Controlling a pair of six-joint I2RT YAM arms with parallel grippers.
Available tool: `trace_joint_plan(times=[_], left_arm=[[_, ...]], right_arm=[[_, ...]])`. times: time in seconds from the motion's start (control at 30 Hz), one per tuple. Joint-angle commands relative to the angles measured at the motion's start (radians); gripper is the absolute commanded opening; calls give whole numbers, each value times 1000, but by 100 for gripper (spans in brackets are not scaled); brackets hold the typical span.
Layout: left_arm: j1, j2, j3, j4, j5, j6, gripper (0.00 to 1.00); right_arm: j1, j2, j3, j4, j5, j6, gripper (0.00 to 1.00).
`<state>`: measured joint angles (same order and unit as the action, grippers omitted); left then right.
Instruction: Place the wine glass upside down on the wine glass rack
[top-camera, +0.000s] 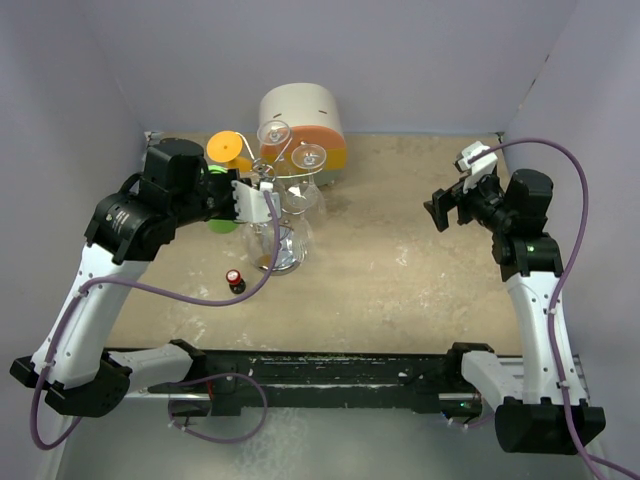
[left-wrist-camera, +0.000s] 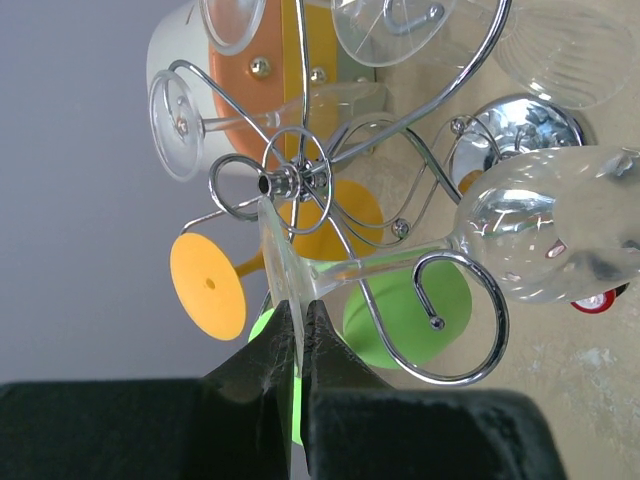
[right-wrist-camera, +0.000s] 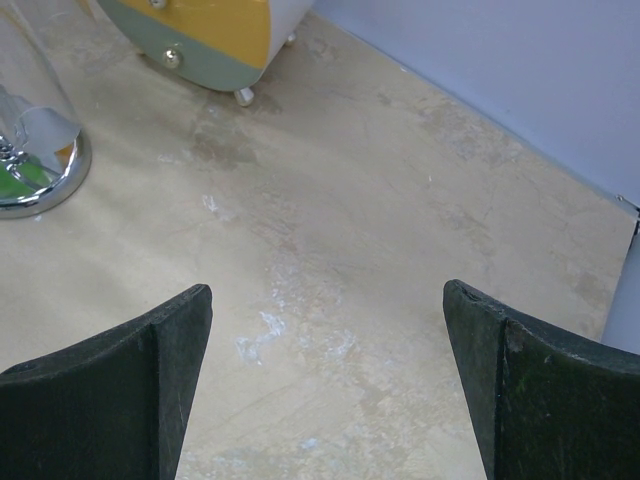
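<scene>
I am at the hanging step: my left gripper (left-wrist-camera: 297, 340) pinches the foot of the clear wine glass (left-wrist-camera: 545, 235), its stem seemingly inside a curled arm of the silver wire wine glass rack (left-wrist-camera: 290, 182), bowl downward, so next I should seat it and release gently.

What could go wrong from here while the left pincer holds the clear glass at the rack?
The left pincer pinches only the foot rim of the wine glass, so it could slip or twist.
The orange glass and green glass hang close on the wine glass rack; a nudge might dislodge them.
</scene>
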<state>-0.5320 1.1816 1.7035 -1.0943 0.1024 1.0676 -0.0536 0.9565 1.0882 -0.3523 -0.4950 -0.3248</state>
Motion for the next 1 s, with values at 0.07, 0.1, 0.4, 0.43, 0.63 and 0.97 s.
trace_joint_plan(times=[0.07,0.1,0.4,0.43,0.63,0.97], left_arm=[[-9,-4,34,18,-59,28,0],[-9,-5,35,12,-61,28,0],[-11,-17,60,-31,-67,23,0],[-11,-18,64,-34,-65,23,0],[-11,-22,81,-51,-77,21,0],[-11,-26,95,-91,-86,29,0]], right_arm=[[-5,5,9,39,-45,4,99],[-5,5,7,39,-44,2,99],[-6,10,7,36,-45,0,99],[-6,10,7,37,-45,0,99],[-6,7,7,35,-48,0,99],[-8,9,6,33,-54,-2,99]])
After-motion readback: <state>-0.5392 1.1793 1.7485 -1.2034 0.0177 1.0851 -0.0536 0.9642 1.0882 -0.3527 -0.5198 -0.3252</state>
